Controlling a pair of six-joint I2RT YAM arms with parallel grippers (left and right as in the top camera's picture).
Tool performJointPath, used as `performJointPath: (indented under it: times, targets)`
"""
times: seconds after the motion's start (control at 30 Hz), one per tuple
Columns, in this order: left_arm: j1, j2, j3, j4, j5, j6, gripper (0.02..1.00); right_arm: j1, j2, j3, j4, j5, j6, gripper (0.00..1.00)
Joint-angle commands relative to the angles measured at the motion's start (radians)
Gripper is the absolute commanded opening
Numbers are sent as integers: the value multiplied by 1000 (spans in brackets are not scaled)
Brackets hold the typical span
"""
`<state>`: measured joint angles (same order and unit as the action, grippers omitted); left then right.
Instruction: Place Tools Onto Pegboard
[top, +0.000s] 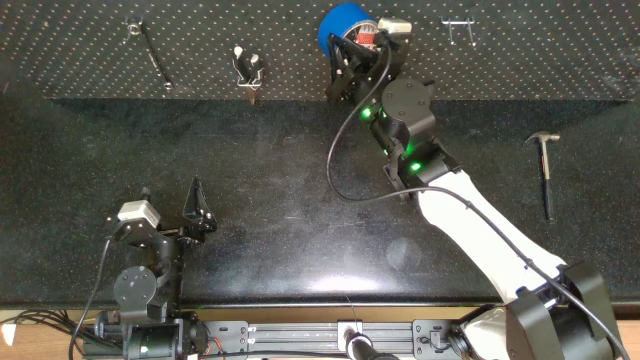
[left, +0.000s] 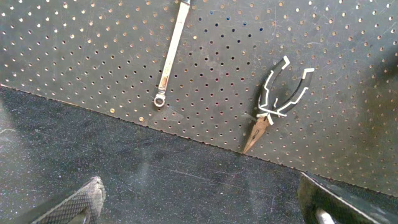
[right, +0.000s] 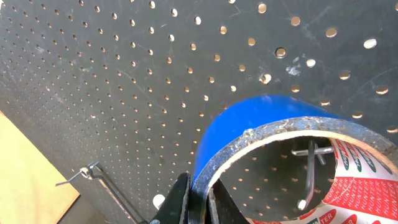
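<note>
My right gripper (top: 345, 62) is up against the black pegboard (top: 290, 45), shut on the rim of a blue tape roll (top: 344, 25). In the right wrist view the blue tape roll (right: 261, 134) stands before the pegboard (right: 112, 81), with a metal hook (right: 309, 171) seen through its core. A wrench (top: 150, 55) and a pair of pliers (top: 248, 68) hang on the board. A hammer (top: 545, 170) lies on the black worktop at the right. My left gripper (top: 190, 215) rests open near the front left; from it I see the wrench (left: 171, 56) and pliers (left: 273, 106).
A bare double hook (top: 459, 30) sticks out of the pegboard to the right of the tape roll. The black worktop (top: 280, 190) stretches between the two arms. A pale wooden surface (right: 31, 180) borders the pegboard in the right wrist view.
</note>
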<state>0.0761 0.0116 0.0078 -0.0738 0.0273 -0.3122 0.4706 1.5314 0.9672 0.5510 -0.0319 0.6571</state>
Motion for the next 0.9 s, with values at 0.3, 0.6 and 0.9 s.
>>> performJointPath:
  times: [0.3, 0.6, 0.9]
  targets:
    - [2, -8, -2, -3, 11, 10, 993, 2, -53, 27, -119, -44, -6, 305]
    - [2, -8, -2, -3, 11, 10, 993, -246, -489, 27, -1169, -134, -275, 301]
    - [2, -8, -2, -3, 11, 10, 993, -977, -118, 27, -1433, -168, -1160, 656]
